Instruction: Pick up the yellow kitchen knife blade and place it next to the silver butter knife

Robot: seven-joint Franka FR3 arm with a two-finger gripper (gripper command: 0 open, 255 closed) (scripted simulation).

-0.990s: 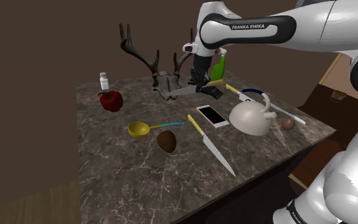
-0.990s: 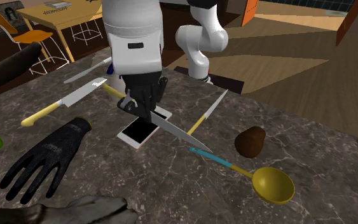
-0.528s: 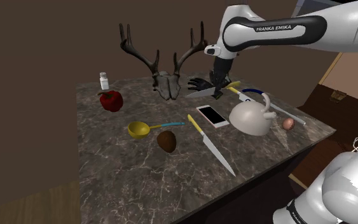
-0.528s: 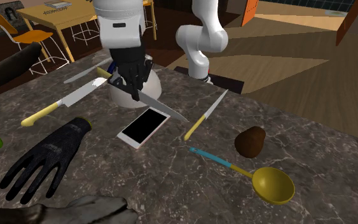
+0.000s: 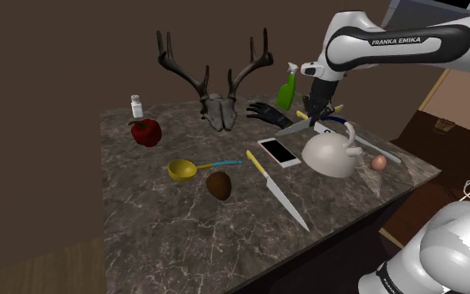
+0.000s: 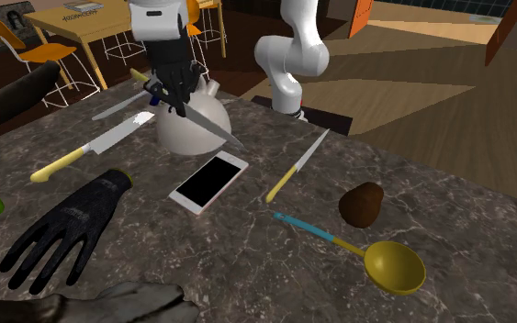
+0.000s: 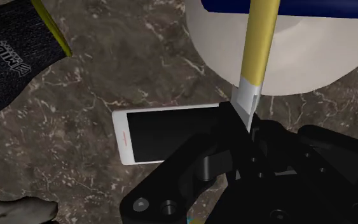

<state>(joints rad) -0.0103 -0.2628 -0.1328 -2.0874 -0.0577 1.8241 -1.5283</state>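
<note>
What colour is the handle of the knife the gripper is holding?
Yellow; the knife shows it best in the wrist view.

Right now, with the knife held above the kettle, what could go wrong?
The end effector pinches the yellow-handled knife at the blade's base, so the long blade might swing or slip. The kettle stands just under that blade and could be struck on the way down. The butter knife lies close beside the kettle, leaving a tight spot.

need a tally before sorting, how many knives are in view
4. A held knife, clamped in the jaws above the kettle; a yellow-handled knife beside the black glove; the silver butter knife just behind it; a second yellow-handled knife between the phone and a brown oval thing.
</note>
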